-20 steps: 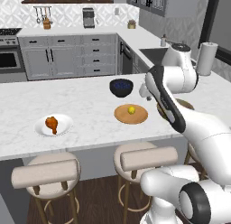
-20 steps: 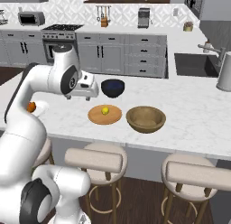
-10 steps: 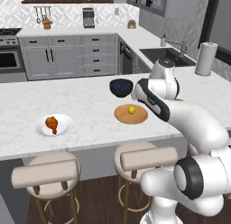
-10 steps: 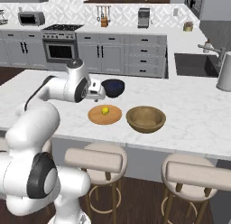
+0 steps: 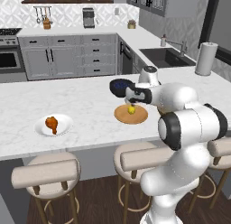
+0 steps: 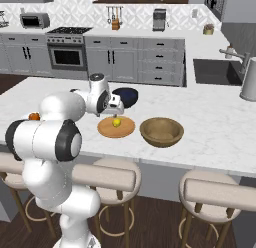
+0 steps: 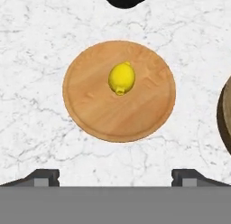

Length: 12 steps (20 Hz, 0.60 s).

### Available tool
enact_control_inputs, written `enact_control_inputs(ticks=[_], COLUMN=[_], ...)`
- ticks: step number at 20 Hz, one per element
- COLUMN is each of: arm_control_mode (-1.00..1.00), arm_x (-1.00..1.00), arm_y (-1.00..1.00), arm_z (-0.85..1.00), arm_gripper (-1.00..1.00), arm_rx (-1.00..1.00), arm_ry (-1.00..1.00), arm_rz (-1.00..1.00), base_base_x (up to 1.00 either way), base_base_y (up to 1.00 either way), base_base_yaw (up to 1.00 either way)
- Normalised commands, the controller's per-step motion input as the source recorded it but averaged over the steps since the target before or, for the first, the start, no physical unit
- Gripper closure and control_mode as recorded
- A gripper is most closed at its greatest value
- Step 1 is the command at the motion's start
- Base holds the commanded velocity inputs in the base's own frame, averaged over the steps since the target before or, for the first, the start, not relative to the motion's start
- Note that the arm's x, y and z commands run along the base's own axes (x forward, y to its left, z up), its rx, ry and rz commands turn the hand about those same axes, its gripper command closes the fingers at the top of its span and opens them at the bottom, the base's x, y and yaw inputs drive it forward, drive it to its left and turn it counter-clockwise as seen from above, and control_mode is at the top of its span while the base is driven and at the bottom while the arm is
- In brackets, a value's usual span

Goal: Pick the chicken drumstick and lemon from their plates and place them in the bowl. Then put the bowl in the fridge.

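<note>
The yellow lemon [image 7: 122,78] lies in the middle of the tan wooden plate [image 7: 94,105]. My gripper [image 7: 115,178] hangs open above and short of it, its fingertips [image 7: 43,177] spread wide and holding nothing. In the base views the hand [image 5: 133,96] hovers near the lemon [image 5: 131,109] [image 6: 116,122] on the wooden plate [image 6: 128,128]. The orange-brown drumstick [image 5: 52,123] rests on the white plate [image 5: 66,123] at the counter's left. The tan wooden bowl [image 6: 161,131] stands just right of the wooden plate, and its rim [image 7: 225,114] shows at the hand view's right edge. The fridge is out of view.
A glossy dark bowl [image 6: 126,96] sits just behind the wooden plate. Bar stools [image 5: 45,173] line the counter's near edge. A sink [image 5: 164,56] and a paper towel roll [image 5: 206,58] are at the back right.
The arm has swung from its raised pose down and over the wooden plate. The hand now points straight down short of the lemon.
</note>
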Motion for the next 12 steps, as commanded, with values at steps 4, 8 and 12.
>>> enact_control_inputs(ticks=[4, 8, 12], arm_control_mode=[-1.00, -1.00, -1.00], arm_x=[0.72, 0.84, 0.61], arm_y=[0.00, 0.00, 0.00], arm_z=[-0.27, -0.32, -0.57], arm_gripper=[-1.00, -1.00, -1.00], arm_rx=[0.00, 0.00, 0.00], arm_ry=[0.10, 0.11, 0.10], arm_rz=[0.06, 0.03, 0.01], base_base_x=[0.00, 0.00, 0.00], base_base_y=[0.00, 0.00, 0.00], base_base_yaw=[0.00, 0.00, 0.00])
